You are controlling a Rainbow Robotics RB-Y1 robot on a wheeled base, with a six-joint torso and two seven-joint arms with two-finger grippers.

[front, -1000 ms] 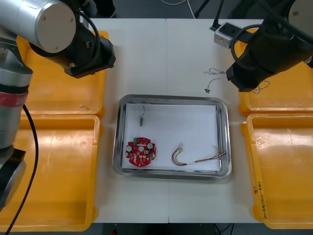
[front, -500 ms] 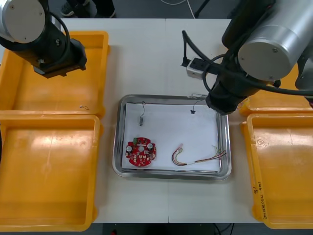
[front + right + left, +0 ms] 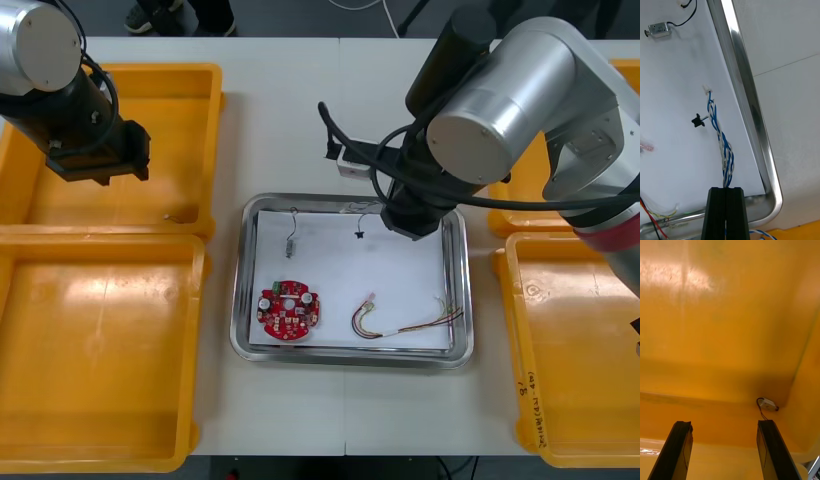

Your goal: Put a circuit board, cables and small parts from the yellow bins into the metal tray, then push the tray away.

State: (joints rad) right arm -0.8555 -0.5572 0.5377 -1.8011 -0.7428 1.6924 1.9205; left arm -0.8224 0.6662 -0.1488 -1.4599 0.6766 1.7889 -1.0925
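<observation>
My right gripper (image 3: 726,189) is shut on a twisted blue and white cable (image 3: 720,138) that hangs over the white inside of the metal tray (image 3: 240,300), near its far right corner. The cable's white plug and a small black piece (image 3: 359,236) dangle just above the tray floor. In the tray lie a round red circuit board (image 3: 289,309), a red and yellow cable (image 3: 400,322) and a small metal part (image 3: 290,238) on a black wire. My left gripper (image 3: 724,425) stands open above the far left yellow bin (image 3: 190,120), a little short of a small metal part (image 3: 767,404) in the bin's corner.
Two yellow bins lie at each side: the near left bin (image 3: 100,350) and near right bin (image 3: 580,340) look bare. My right arm (image 3: 500,110) crosses over the far right bin (image 3: 520,215). Bare table lies beyond the tray's far rim.
My right arm has swung left from the far right bin to over the tray, carrying the blue and white cable. My left arm has shifted left and lower over the far left bin.
</observation>
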